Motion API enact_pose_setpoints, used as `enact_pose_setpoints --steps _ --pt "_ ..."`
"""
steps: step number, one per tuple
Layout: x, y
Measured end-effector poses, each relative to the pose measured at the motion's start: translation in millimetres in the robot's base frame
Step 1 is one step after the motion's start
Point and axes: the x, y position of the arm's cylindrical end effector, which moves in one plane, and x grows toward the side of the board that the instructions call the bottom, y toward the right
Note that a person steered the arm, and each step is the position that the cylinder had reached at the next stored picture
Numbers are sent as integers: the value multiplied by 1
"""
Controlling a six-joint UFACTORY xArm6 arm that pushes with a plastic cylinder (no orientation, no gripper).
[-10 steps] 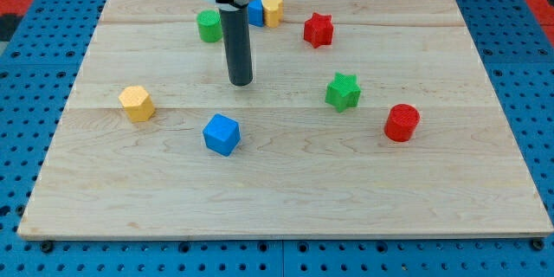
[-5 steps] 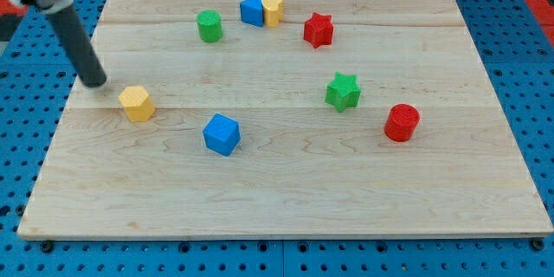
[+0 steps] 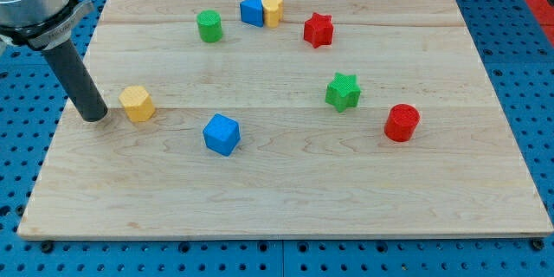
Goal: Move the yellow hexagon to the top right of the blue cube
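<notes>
A pale wooden board (image 3: 286, 190) fills most of the view, sitting on a blue pegboard surface. The arm comes in from the view's top left as a straight dark rod leaning slightly, and my tip (image 3: 93, 118) rests on the board near its left edge. There is no gripper here, nothing to open or close, and the rod holds nothing; it can only shove.

The relation that matters: the yellow hexagon (image 3: 137, 103) lies just to the view's right of my tip, a touch higher, with a narrow gap between them that I cannot swear is a gap. The blue cube (image 3: 221, 133) sits further right and lower, well apart from the hexagon. So tip, hexagon and the goal spot above-right of the cube line up roughly left to right, which I judge a good stance for a rightward push. The hexagon would need to pass above the cube, so the push should not drift downward or it may knock the cube.

Smaller bystanders: a red cylinder (image 3: 402, 122) at the right, a green star (image 3: 343, 92) between it and the cube's area, a red star (image 3: 318, 29) near the top, a green cylinder (image 3: 209, 26) top left of centre, and a second blue block (image 3: 252, 9) touching a second yellow block (image 3: 273, 9) at the top.
</notes>
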Motion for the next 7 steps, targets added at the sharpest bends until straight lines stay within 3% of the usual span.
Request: enact_pose_setpoints --steps 1,4,5,6,7 --pt "0 49" --pt "-1 116" --pt "0 107" --pt "0 50" --pt "-4 32"
